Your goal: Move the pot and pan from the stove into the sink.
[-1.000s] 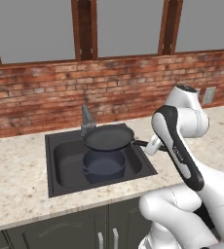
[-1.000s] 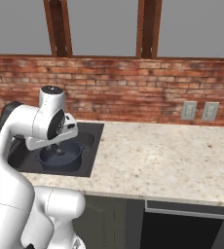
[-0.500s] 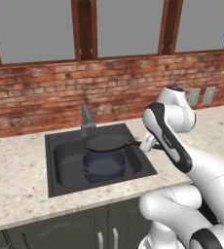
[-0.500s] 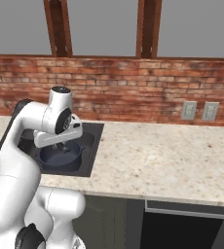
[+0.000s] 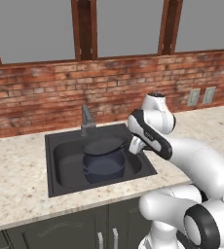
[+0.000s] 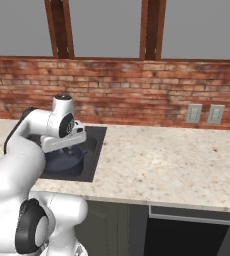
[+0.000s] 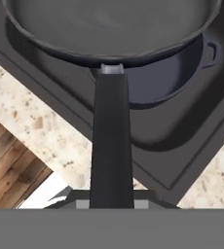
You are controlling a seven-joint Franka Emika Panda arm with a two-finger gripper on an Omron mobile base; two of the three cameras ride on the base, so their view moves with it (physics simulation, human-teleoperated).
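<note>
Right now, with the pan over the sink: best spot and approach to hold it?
Grip the pan by its long straight handle, coming along it from its free end, opposite the bowl. It is the one narrow, flat-sided part a pincer can span; the bowl is too wide. The pincer is shut on that handle, with the pan over the pot in the sink.
</note>
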